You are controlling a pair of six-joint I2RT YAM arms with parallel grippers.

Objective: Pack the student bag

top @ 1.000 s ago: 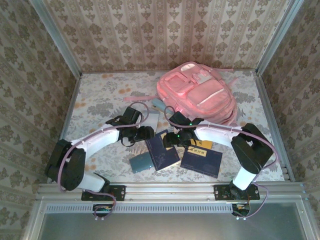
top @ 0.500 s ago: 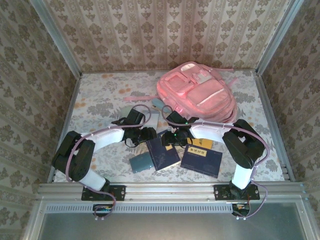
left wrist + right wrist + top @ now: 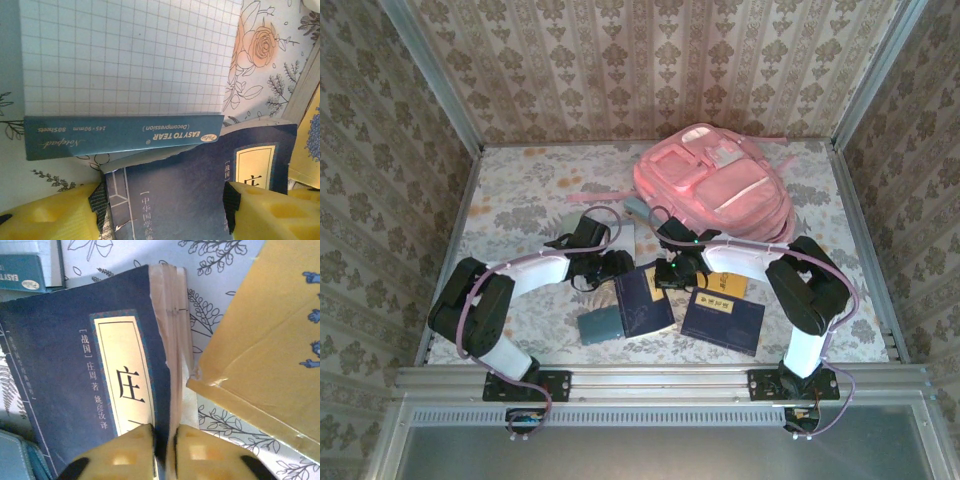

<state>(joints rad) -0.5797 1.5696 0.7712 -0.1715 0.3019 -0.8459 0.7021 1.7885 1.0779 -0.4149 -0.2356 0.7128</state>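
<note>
Top view: the student bag, soft pink fabric with paler front pockets facing up, lies at the far edge of the floral-printed table. I cannot see what is inside it. Flat items lie on the table nearer my bases.

Right wrist view: my right gripper is pinched narrow on the page edge of the navy book, a paperback with worn, layered pages. The yellow book lies just beside it.

Left wrist view: my left gripper stands wide, its 2 yellow fingers flanking that book's corner. The grid-ruled notepad lies beyond, bound by a teal strip.

A teal case and the other navy book lie nearest my bases.
</note>
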